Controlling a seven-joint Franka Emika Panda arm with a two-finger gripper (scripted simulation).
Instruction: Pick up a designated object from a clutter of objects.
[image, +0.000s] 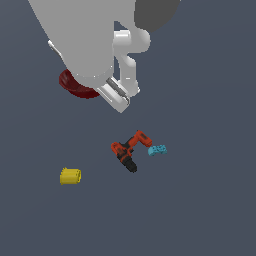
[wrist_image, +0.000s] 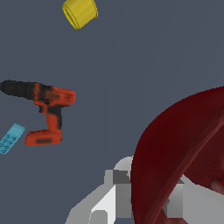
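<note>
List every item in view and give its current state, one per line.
Dark red bowl: partly hidden behind the arm in the exterior view; a gripper finger sits at its rim.
Gripper: at the bowl; open or shut, cannot tell.
Drill: lying on its side, untouched.
Cyan block: lying flat beside the drill.
Yellow cylinder: on its side, alone.

White arm (image: 85, 45) fills upper part of exterior view, hiding most of dark red bowl (image: 74, 88); only its rim edge peeks out. Gripper itself visible at the bowl. Orange-and-black drill (image: 128, 151) lies on side mid-floor, cyan block (image: 157, 149) just beside it. Yellow cylinder (image: 70, 176) well apart, toward exterior view's left.
</note>
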